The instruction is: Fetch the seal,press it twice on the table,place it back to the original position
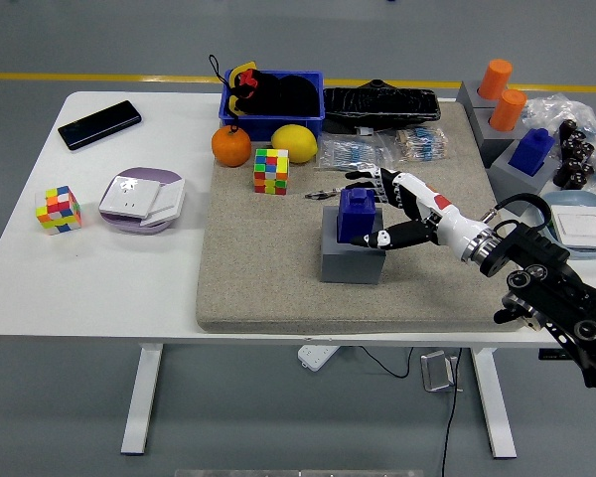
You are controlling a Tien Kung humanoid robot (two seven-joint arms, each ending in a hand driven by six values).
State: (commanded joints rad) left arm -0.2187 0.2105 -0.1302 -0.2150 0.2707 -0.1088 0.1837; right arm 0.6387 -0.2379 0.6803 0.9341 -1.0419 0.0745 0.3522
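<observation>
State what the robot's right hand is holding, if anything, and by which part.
The right hand holds nothing; it is open around the blue seal, fingers behind and thumb in front, on the grey block.

R hand [382, 211] at blue seal [357, 213], fingers on far side, thumb near side; contact unclear | seal upright on grey block [351, 256], mid felt mat [268, 268] | cube [270, 171], orange [231, 146], lemon [293, 143] at mat's far-left | phone [99, 124] on white table [109, 268]
</observation>
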